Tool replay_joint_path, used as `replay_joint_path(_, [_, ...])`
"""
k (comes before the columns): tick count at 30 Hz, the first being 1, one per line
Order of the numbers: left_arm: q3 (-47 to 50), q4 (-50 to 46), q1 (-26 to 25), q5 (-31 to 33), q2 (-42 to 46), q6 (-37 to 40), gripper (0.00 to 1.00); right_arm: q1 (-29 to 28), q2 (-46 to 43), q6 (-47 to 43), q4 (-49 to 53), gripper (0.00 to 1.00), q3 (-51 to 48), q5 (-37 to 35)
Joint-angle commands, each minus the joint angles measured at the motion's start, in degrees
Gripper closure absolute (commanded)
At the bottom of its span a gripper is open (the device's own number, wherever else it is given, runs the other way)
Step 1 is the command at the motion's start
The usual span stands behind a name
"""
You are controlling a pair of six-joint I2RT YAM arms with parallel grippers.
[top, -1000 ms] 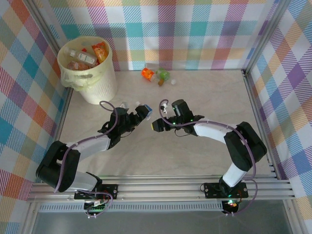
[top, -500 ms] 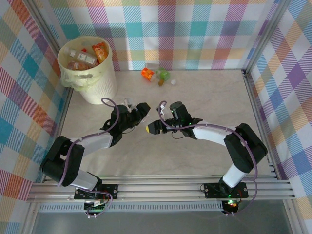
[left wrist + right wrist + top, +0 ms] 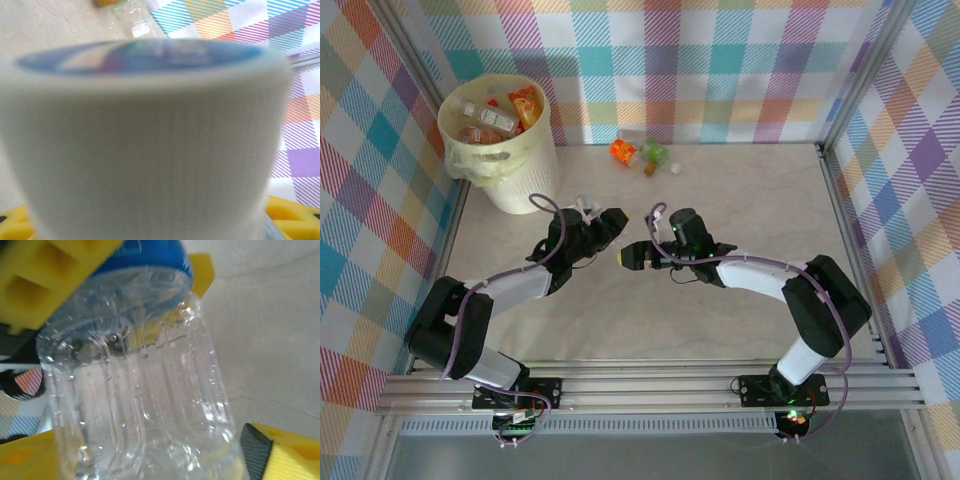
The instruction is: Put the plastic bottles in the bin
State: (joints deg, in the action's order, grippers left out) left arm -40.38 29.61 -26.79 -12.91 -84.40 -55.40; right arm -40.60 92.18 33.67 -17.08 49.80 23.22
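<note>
A clear ribbed plastic bottle with a blue label hangs between both arms at mid-table. My left gripper is shut on its label end; one of its yellow fingers appears in the right wrist view. The bottle's white cap sits blurred against the left wrist camera. My right gripper is open, its fingers flanking the bottle's base end, with a narrow gap at the right pad. The cream bin stands at the back left, with several bottles inside it.
An orange-labelled bottle and a green one lie against the back checked wall, with a small white cap beside them. Checked walls close in the table on the left, back and right.
My right gripper has opened to let go of the bottle, and now straddles it. The left gripper has drawn back slightly, now holding the bottle.
</note>
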Motion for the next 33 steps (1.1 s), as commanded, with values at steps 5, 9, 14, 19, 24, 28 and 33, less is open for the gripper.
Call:
replay_joint_path(5, [-4.63,-13.92,0.87,6.4,5.8,6.85,0.43,-0.62,-7.11,10.84,-9.85,0.0,-9.98,-15.15])
replay_joint_path(9, [-6.53,-20.68,2.15,10.01,8.66,9.41,0.43,-1.59,-9.23,14.26,-11.73,0.0,-14.93,-21.9])
replay_joint_path(14, [-8.06,-26.56,4.9,12.86,12.64,11.7,0.43,-3.57,-11.61,14.49,-11.15,0.0,-17.86,-28.76])
replay_joint_path(19, [-11.74,-34.71,7.82,17.81,16.85,15.24,0.42,-4.14,-13.22,13.22,-12.33,0.0,-19.85,-35.93])
replay_joint_path(24, [-17.84,-39.26,11.02,19.7,19.12,20.11,0.41,-4.23,-14.48,10.44,-13.89,0.0,-20.64,-38.84])
replay_joint_path(28, [-26.79,-44.88,12.66,23.59,17.35,24.37,0.42,-4.23,-14.5,9.13,-15.07,0.0,-20.64,-38.78])
replay_joint_path(33, [-38.03,-48.75,15.84,26.79,13.44,29.08,0.41,-4.23,-14.62,6.9,-16.56,0.0,-20.74,-38.3])
